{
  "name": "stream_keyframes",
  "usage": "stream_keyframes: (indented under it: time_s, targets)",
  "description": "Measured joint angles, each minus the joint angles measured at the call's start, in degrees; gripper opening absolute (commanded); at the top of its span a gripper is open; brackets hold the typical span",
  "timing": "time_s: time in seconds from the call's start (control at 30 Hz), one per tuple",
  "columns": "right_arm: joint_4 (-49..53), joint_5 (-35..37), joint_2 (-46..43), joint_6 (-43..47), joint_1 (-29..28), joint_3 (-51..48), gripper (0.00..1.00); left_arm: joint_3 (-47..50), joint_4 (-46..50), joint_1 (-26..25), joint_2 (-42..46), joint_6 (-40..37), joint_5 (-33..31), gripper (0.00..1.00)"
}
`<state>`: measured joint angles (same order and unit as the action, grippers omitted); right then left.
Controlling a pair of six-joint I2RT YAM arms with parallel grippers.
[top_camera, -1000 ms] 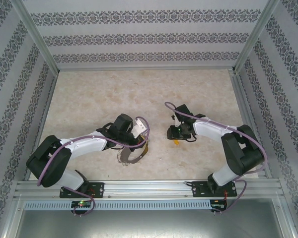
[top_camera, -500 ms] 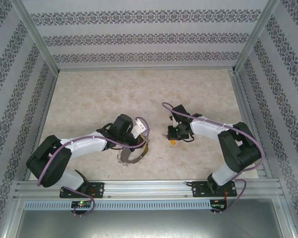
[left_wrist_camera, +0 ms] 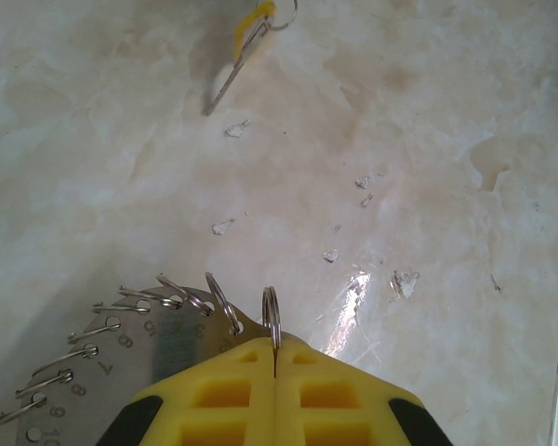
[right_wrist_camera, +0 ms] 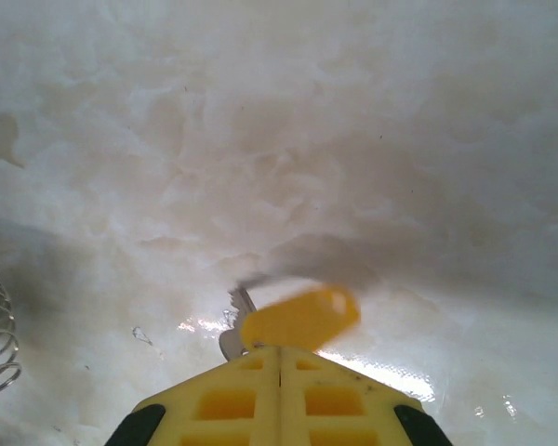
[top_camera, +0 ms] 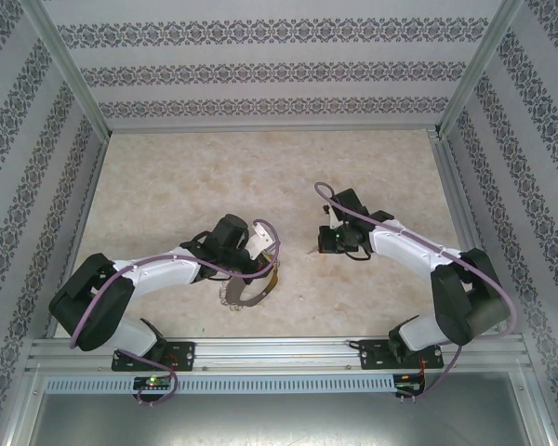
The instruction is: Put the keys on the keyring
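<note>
Marbled beige tabletop (top_camera: pixel 214 177) within an enclosure of patterned walls (top_camera: pixel 260 70), seen from above and from both wrists. One second before, the right gripper (right_wrist_camera: pixel 279 351) stood partly open over the key (right_wrist_camera: pixel 300 319), which lay on the table. At this moment its yellow fingers were pressed together on the key's yellow-orange head. In the left wrist view the silver blade hung down over its own shadow, so the key was probably lifted clear. The right arm had also swung its elbow outward. The left gripper (left_wrist_camera: pixel 275 346) had not moved, with its jaws clamped on the keyring (left_wrist_camera: pixel 167 339) low over the near-centre of the table. The key and the keyring were well apart, across the gap between the two arms. With both pieces in hand, the remaining work was judged to be bringing them together and threading the key on. Counted: two arms, two grippers, one yellow-headed key and one keyring. The keyring's small silvery loops were too crowded to count exactly.
</note>
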<state>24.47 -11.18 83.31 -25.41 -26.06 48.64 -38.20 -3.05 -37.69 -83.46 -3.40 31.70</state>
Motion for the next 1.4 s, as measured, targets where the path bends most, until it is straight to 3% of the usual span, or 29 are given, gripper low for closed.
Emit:
stream_keyframes:
  time_s: [0.43, 0.77, 1.4]
  targets:
    - [-4.94, -1.77, -8.20, 0.31, 1.36, -1.09, 0.00, 0.00, -1.57, 0.00, 1.84, -0.44, 0.02, 0.00]
    - [-10.23, -2.75, -13.33, 5.33, 1.97, -6.32, 0.00, -0.09, -3.48, -0.02, 2.34, -2.67, -0.68, 0.00]
    - [-17.49, -12.59, -18.58, 13.90, 0.94, -12.94, 0.00, -3.13, -6.38, -0.13, -0.15, -7.58, -1.53, 0.00]
